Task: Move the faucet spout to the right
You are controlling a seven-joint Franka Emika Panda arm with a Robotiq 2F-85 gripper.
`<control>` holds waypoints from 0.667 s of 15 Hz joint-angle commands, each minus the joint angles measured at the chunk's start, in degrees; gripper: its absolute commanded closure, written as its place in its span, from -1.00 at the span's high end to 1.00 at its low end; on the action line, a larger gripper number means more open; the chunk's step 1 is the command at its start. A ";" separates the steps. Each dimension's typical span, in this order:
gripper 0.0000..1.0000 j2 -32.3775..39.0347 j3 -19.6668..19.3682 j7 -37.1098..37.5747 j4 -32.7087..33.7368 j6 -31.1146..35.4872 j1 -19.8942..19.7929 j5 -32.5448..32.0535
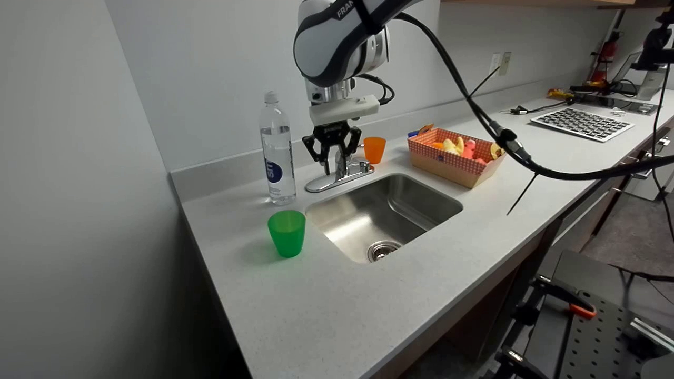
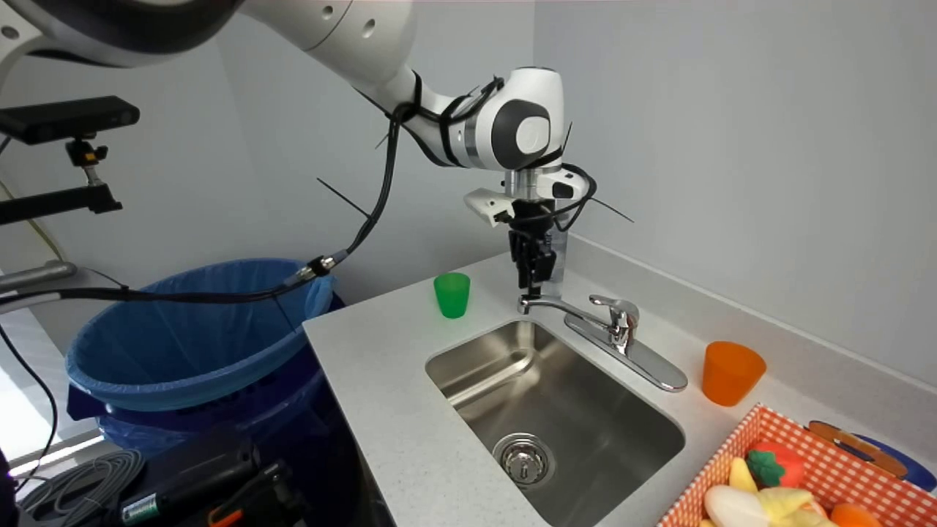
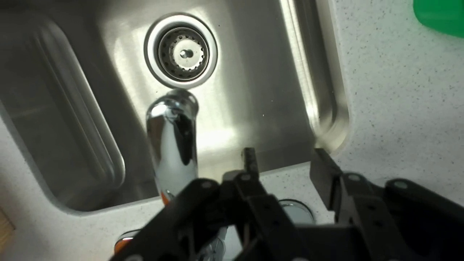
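The faucet spout (image 2: 562, 306) is a shiny chrome arm that reaches out from the faucet base (image 2: 659, 366) near the left back corner of the sink in an exterior view. In the wrist view the spout (image 3: 173, 141) points towards the drain and lies outside the jaws, left of the left finger. My gripper (image 3: 284, 150) is open there, with nothing between its fingers. In an exterior view my gripper (image 2: 533, 282) points down at the spout's tip; whether it touches is unclear. In an exterior view my gripper (image 1: 336, 164) partly hides the faucet, whose base plate (image 1: 321, 184) shows.
A steel basin (image 1: 421, 205) lies in front of the faucet. A clear bottle (image 1: 278, 152) stands close beside the gripper. A green cup (image 1: 287, 234) stands near the basin. An orange cup (image 1: 374, 150) and a checked basket (image 1: 437, 162) stand past the faucet. A wall backs the counter.
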 commanded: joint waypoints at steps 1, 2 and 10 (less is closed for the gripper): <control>-0.73 -0.17 0.19 -2.92 2.08 -3.47 -0.85 -0.53; -0.91 -0.32 0.15 -3.44 2.01 -3.81 -0.98 -0.59; -1.00 -3.42 -0.25 -8.85 -0.66 -7.87 -3.47 -0.73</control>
